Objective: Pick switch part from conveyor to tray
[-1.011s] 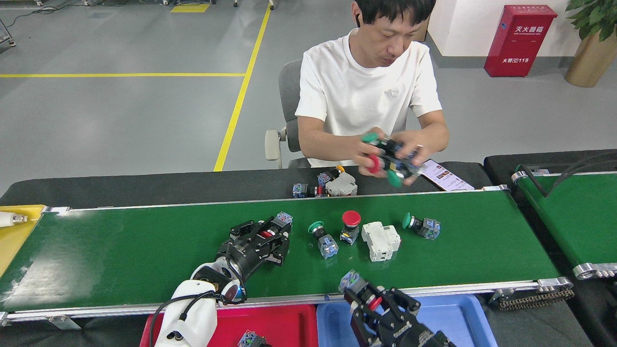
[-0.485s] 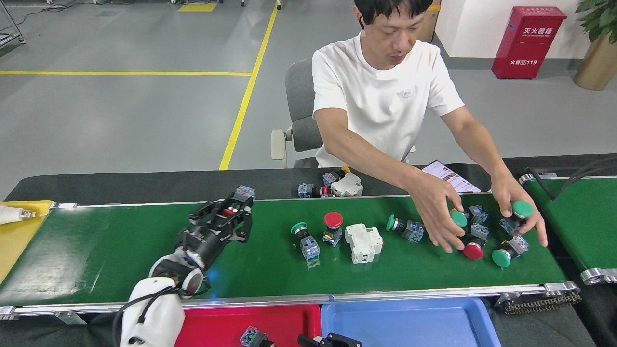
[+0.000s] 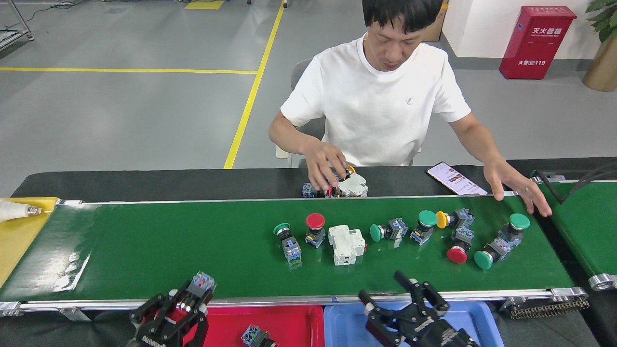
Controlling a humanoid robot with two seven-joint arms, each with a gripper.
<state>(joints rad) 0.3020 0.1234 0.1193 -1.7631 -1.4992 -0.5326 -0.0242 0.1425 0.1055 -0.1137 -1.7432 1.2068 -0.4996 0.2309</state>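
The conveyor runs left to right across the head view. Several switch parts lie on its right half, among them a green-capped one, a red-capped one, a white breaker block and a yellow-capped one. My left gripper hangs over the belt's near rail at the red tray, shut on a switch part with a red cap and grey-blue block. One more switch part lies in the red tray. Over the blue tray, my right gripper is open and holds nothing.
A person sits behind the belt; one hand rests on a small pile of parts on the black table, the other hand at the belt's far right rail. A phone lies there. A narrower green belt is at right, a yellow surface at left.
My left gripper drew back from mid-belt to the near rail with the part in it. The right gripper rose a little and opened. The person's hands left more parts on the belt, and all parts drifted left.
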